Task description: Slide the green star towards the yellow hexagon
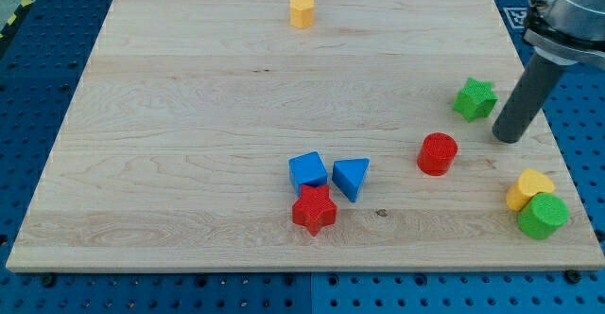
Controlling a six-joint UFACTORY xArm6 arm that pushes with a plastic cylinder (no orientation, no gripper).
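Observation:
The green star (475, 98) lies near the view's right side of the wooden board (189, 144). The yellow hexagon (302, 11) stands at the view's top, at the centre, far up and left of the star. My tip (508, 138) is the lower end of a dark rod, just right of and slightly below the green star, with a small gap between them.
A red cylinder (438, 153) sits below-left of the star. A blue cube (308, 171), a blue triangle (351, 177) and a red star (314, 210) cluster at bottom centre. A yellow block (527, 187) and a green cylinder (543, 217) sit at bottom right.

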